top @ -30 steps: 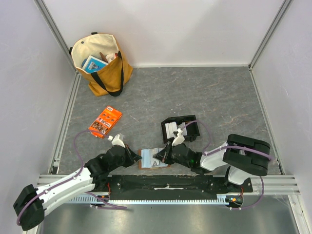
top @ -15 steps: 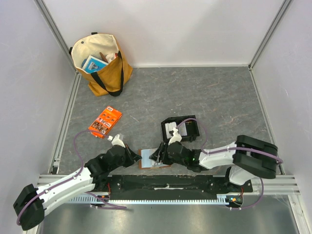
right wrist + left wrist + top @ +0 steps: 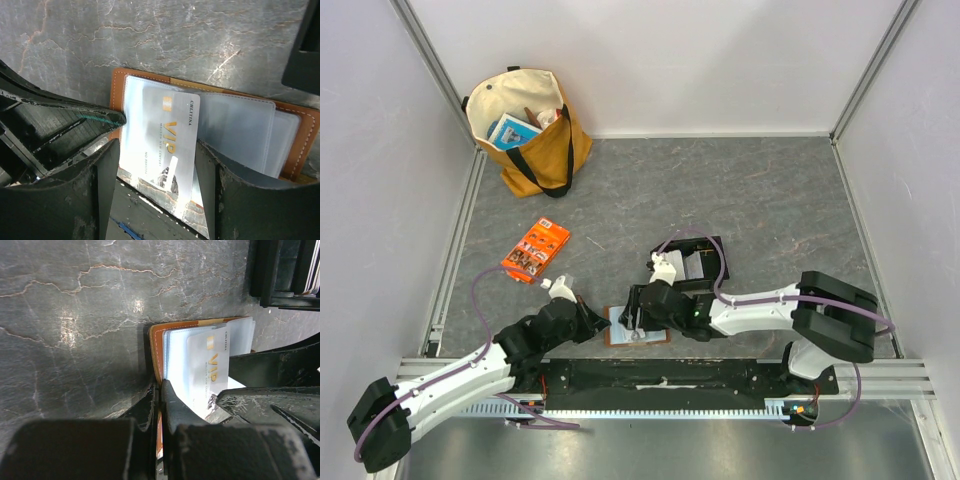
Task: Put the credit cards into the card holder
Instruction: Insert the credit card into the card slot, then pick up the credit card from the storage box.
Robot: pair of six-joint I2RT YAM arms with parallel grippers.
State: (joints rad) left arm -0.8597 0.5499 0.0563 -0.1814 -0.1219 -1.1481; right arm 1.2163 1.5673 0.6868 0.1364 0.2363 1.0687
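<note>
Right gripper [image 3: 159, 150] has opened within the last second: its fingers now stand spread either side of the card [image 3: 170, 140], which is released. The card rests on the clear sleeves of the card holder [image 3: 295, 132], at the near edge of the table [image 3: 770, 200] (whether tucked in or merely on top is unclear). Left gripper [image 3: 160, 390] is clenched on the holder's brown rim. The black tray [image 3: 712, 250] is mostly in view beyond the right arm [image 3: 760, 310], with light cards visible in it.
</note>
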